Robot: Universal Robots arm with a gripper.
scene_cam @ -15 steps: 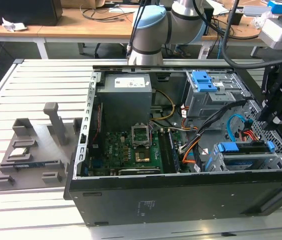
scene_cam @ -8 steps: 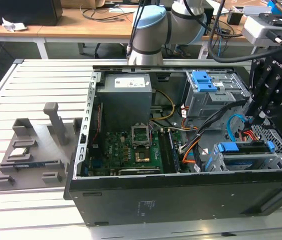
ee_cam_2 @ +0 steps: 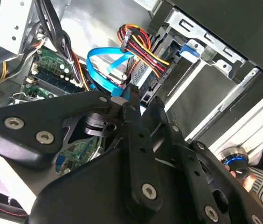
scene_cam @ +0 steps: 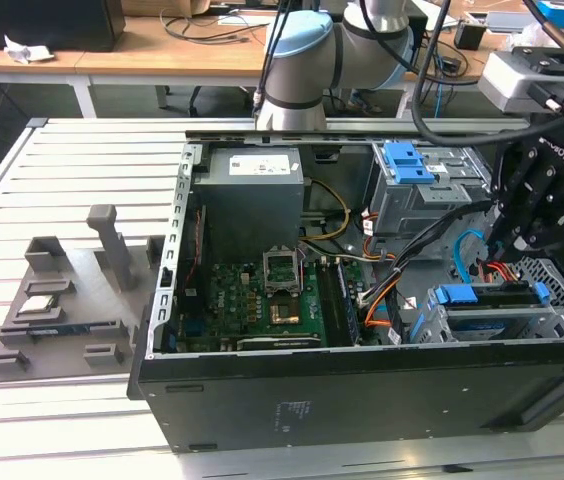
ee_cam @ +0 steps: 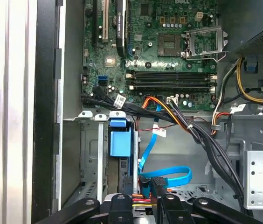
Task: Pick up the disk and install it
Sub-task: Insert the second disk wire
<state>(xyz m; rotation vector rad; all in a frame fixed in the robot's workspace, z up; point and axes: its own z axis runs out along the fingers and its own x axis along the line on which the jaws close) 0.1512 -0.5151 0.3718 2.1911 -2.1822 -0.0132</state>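
The disk [scene_cam: 492, 303] sits in its blue caddy inside the lower drive cage at the case's front corner, on the exterior view's right. Its blue handle [scene_cam: 459, 295] faces the motherboard. In the first wrist view the caddy [ee_cam: 121, 142] shows edge-on, standing in the cage. My black gripper [scene_cam: 499, 240] hangs just above the cage beside the drive cables. Its fingers are part open, with nothing between them. Its linkage fills the near part of both wrist views, with the tips [ee_cam: 141, 184] [ee_cam_2: 136, 100] over the cable plugs.
The open computer case [scene_cam: 362, 390] lies on a slatted white table. Blue, orange and black cables [ee_cam: 169, 175] cross between the motherboard [scene_cam: 272, 290] and the cage. A bare blue bracket [scene_cam: 407, 160] sits on the upper cage. A grey fixture [scene_cam: 72, 300] with a small chip stands on the exterior view's left.
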